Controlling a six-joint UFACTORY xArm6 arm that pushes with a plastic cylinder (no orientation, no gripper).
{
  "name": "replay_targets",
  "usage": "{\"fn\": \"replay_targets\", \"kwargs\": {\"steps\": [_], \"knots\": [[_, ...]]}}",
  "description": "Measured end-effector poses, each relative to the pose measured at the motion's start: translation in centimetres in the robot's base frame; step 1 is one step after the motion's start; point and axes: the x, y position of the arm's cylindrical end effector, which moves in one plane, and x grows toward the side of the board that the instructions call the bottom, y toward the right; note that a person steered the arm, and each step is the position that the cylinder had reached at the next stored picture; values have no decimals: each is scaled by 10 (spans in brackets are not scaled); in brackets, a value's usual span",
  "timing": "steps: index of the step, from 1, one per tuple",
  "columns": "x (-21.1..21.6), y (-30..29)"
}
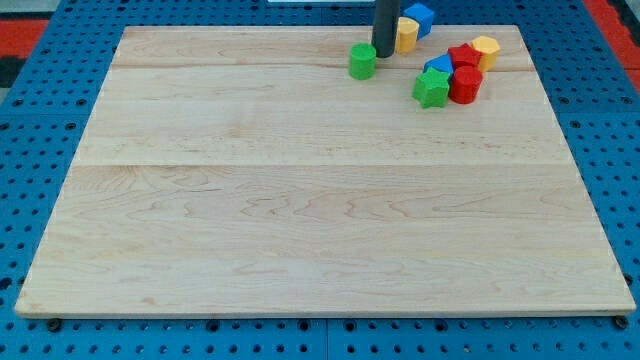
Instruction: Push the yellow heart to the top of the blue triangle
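Desk [300,200] top edge held clutter; my tip [382,54] sat touching yellow heart [405,34], ready to shove toward blue triangle [438,65]; no hand fitted.

A green cylinder [362,62] stands alone near the top edge of the wooden table [300,200]. A blue cube [419,17] sits at the very top edge. To the right, a green star [431,89], a red cylinder [466,86], a red block [462,56] and a yellow hexagon [485,49] crowd together, touching.
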Motion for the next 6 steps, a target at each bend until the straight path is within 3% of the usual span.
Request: {"fn": "replay_targets", "kwargs": {"steps": [1,2,3,4,6], "knots": [[-5,-48],[-37,-95],[-59,-92],[-59,-64],[-43,47]]}}
